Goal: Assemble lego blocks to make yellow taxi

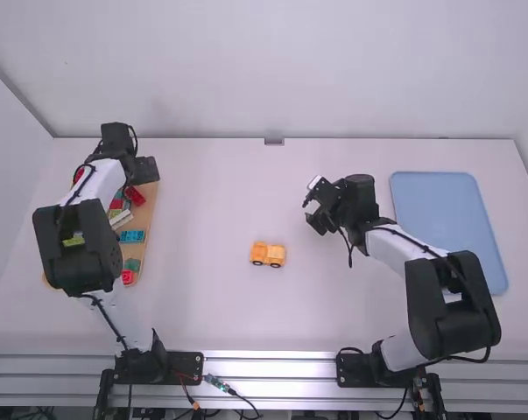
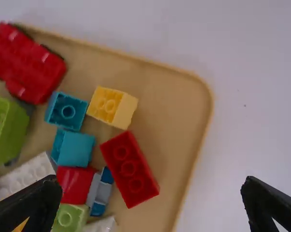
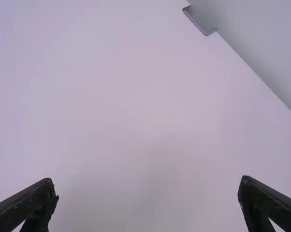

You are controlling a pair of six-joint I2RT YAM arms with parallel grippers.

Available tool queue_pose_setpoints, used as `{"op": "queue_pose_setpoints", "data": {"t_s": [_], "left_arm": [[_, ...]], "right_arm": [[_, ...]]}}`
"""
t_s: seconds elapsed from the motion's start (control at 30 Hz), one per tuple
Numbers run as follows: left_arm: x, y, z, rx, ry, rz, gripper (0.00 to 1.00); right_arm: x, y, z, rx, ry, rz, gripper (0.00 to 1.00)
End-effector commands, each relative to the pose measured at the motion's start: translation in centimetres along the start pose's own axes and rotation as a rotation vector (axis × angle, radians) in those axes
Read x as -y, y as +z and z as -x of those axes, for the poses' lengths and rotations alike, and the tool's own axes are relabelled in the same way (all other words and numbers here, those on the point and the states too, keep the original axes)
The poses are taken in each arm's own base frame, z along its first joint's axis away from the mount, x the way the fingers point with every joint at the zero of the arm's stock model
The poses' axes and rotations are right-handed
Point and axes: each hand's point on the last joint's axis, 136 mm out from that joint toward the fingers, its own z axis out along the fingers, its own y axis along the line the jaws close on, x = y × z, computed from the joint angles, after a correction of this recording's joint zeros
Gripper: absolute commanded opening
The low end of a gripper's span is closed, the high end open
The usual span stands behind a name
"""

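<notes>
Your left claw is spread wide above the far part of the tan tray on the left of the surface; in its wrist view, loose bricks appear beyond and between the fingers. Your right claw is also wide, with bare surface between its fingers, and you have it right of the middle, on the far side of the yellow-orange toy car. That car sits near the middle of the surface, its long axis running left to right and its dark wheels along the near side; you cannot tell which end is its front. In the tray you have a yellow brick close beside a longer red brick, and a teal brick lying lengthwise left to right. The blue mat is at your right
</notes>
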Motion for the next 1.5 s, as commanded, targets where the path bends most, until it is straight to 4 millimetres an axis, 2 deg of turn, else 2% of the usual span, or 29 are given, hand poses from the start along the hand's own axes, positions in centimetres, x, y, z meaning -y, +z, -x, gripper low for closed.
{"op": "queue_pose_setpoints", "data": {"t_s": [0.0,0.1,0.23,0.37,0.63,0.73,1.0,1.13,1.47], "left_arm": [[-0.8,0.3,-0.1,0.002,-0.236,0.039,0.99],[-2.6,0.4,0.0,0.013,-0.423,0.088,0.99],[-3.9,0.3,-0.1,-0.008,-0.527,0.088,0.99],[-4.3,-0.6,1.1,-0.033,-0.556,0.036,0.99],[-4.6,-2.0,2.1,-0.087,-0.555,0.097,0.99],[-4.2,-1.3,2.0,-0.118,-0.552,0.094,0.99],[-3.0,3.2,0.2,-0.254,-0.535,0.099,0.99],[-2.8,4.5,-0.1,-0.287,-0.532,0.105,0.99],[-2.7,5.6,2.3,-0.195,-0.553,0.069,0.99]], "right_arm": [[0.6,-0.6,1.3,0.029,-0.007,-0.021,0.99],[0.6,-0.6,1.3,0.029,-0.006,-0.021,0.99],[0.6,-0.6,1.4,0.032,-0.007,-0.018,0.99],[0.5,-0.6,1.4,0.033,-0.006,-0.014,0.99],[-0.1,-0.6,1.8,0.060,-0.007,0.020,0.99],[-0.1,-0.6,1.7,0.055,-0.006,0.021,0.99],[-0.1,-0.6,1.7,0.056,-0.006,0.021,0.99],[-0.1,-0.6,1.7,0.053,-0.005,0.023,0.99],[-0.1,-0.6,1.7,0.054,0.019,0.022,0.99]]}}
